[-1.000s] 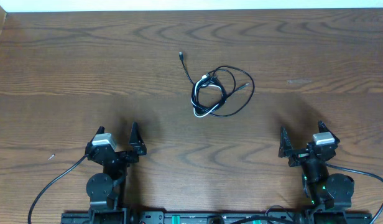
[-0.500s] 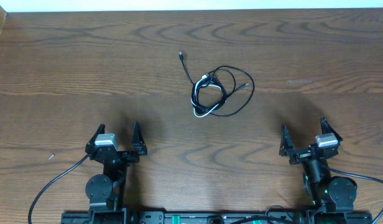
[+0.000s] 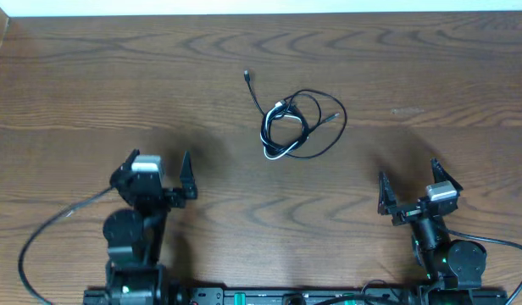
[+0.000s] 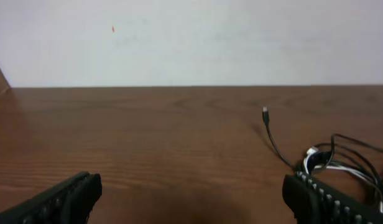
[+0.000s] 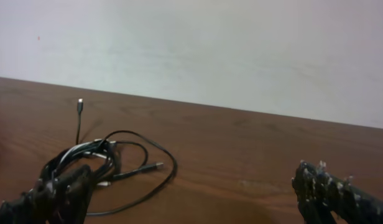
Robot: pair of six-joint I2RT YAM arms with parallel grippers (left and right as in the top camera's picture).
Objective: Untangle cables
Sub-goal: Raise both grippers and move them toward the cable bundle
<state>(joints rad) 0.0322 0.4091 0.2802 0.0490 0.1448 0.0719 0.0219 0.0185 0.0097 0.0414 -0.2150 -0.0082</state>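
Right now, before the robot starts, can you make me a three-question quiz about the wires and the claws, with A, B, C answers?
1. Where are the cables?
A. On the table, out ahead of both arms.
B. Held up in the air.
C. Hanging off the edge.

2. What colour is the one cord that is not black?
A. Red.
B. White.
C. Yellow.

3. How are the left gripper and right gripper?
A. Both shut on cables.
B. Both open and empty.
C. One open, one shut.

Answers:
1 A: the tangle lies on bare wood, apart from both grippers.
2 B: a white cord loops through the black ones.
3 B: each one's fingers stand wide apart with nothing between them.
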